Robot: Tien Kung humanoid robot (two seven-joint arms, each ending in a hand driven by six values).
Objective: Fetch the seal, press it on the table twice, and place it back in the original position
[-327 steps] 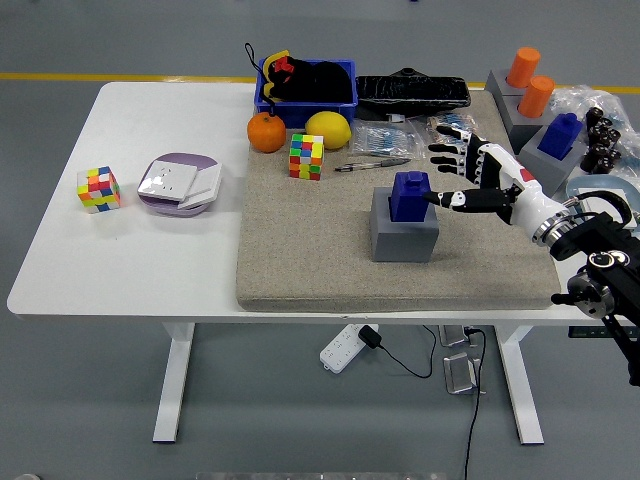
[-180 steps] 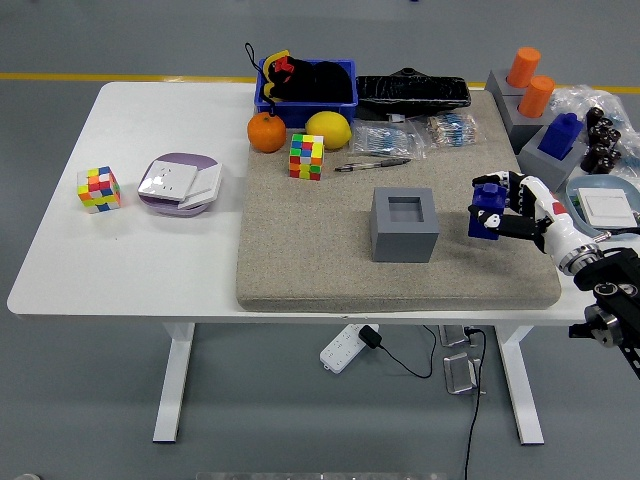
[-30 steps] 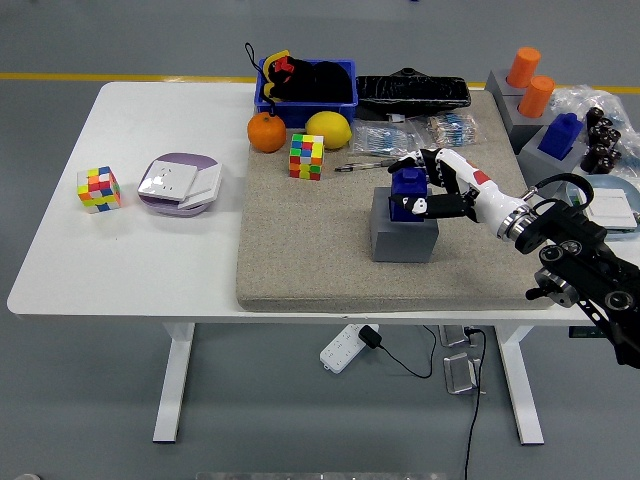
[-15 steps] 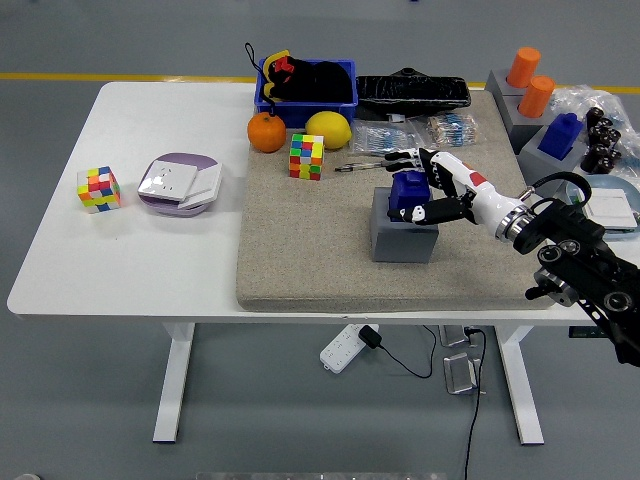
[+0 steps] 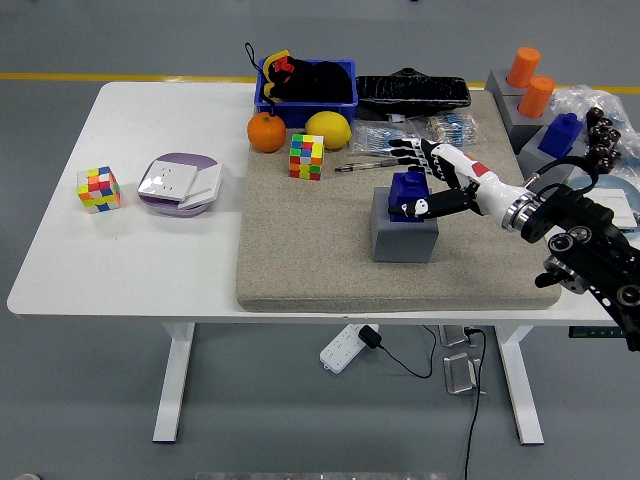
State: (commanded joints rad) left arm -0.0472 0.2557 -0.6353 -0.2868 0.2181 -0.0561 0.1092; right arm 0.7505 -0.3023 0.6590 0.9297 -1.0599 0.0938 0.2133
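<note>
- The blue seal point(image 5: 408, 190) sat back in the square socket of its grey holder point(image 5: 404, 232), near the middle of the beige mat point(image 5: 300, 262); only its upper part stood proud of the block.
- I had the right hand point(image 5: 432, 180) just beside it, coming in from the right. The long fingers point(image 5: 405, 151) were splayed out above and beyond the seal, while the thumb tip lay across its front face. I read that as a hand opened out and not clamped on anything.
- My judgement was that the return step was nearly done: with the seal seated in the holder, the hand only needed to draw clear without knocking it.
- The left arm was nowhere in the head view.
- The holder mattered because it gave the seal one fixed, upright resting place, so a slightly tilted release would most likely jam on the socket edge.
- Containers elsewhere: a blue bin point(image 5: 305, 98) at the back of the table held a black bundle with a touch of red and yellow on it; I could not tell what it was.
- At the far right, other grey blocks carried two orange cylinders point(image 5: 530, 80) and a second blue stamp point(image 5: 560, 131).
- An orange point(image 5: 266, 132), a lemon point(image 5: 327, 129) and a colour cube point(image 5: 306, 156) lay loose on the mat, well apart from my hand.
</note>
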